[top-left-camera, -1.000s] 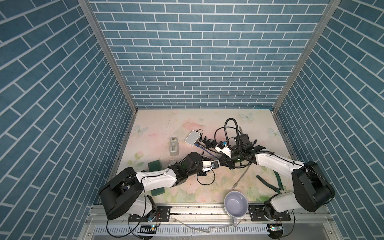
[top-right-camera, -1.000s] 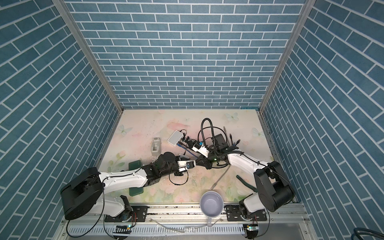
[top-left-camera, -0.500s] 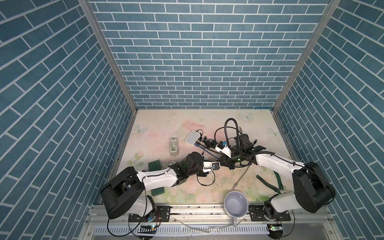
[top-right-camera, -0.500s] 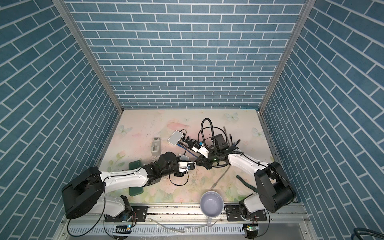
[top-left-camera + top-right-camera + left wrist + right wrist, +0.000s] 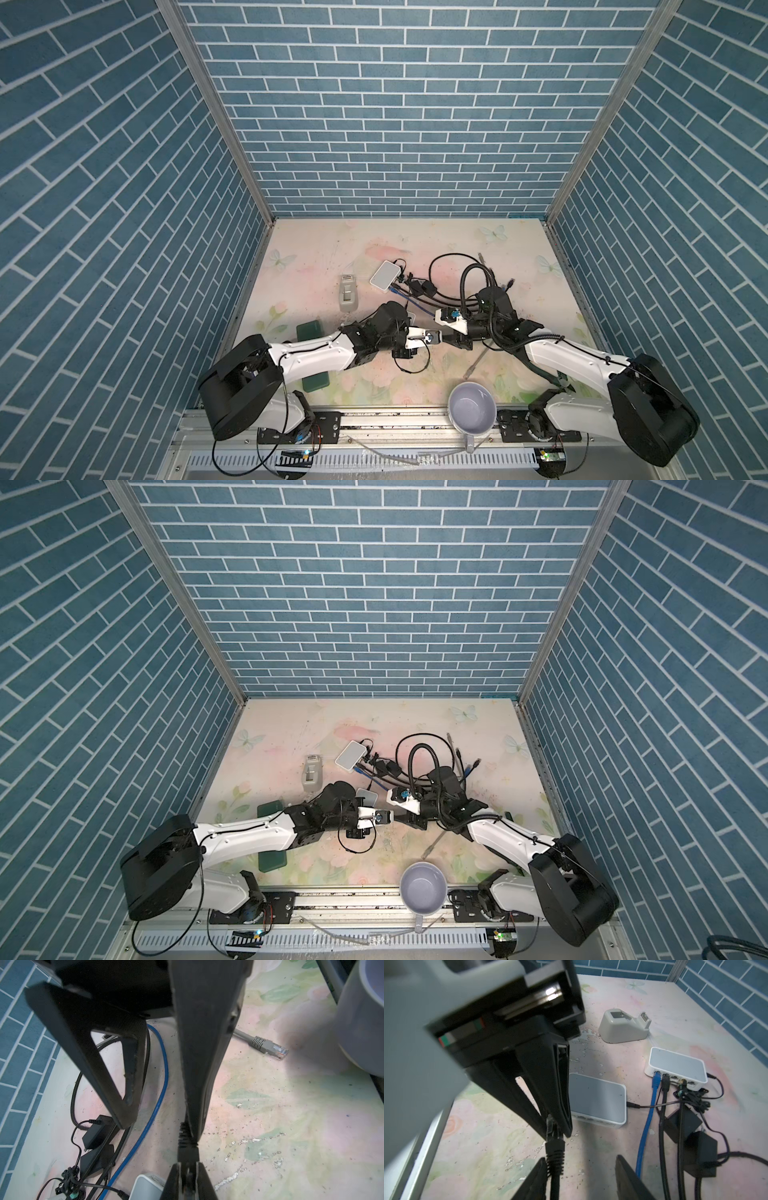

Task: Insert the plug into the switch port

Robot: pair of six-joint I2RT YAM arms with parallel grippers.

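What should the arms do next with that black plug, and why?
Probably close the right gripper on the plug or its cable, then let go with the left: the right jaws stand open around the cable, while the left gripper is shut on the black plug.

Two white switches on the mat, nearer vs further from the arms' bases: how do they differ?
The further switch has a blue cable and a black cable in its front ports; the nearer switch has none in the ports that show. In both top views the further switch shows whole, while the left arm covers part of the nearer switch. Shared: both are flat white boxes with grey tops on the mat.
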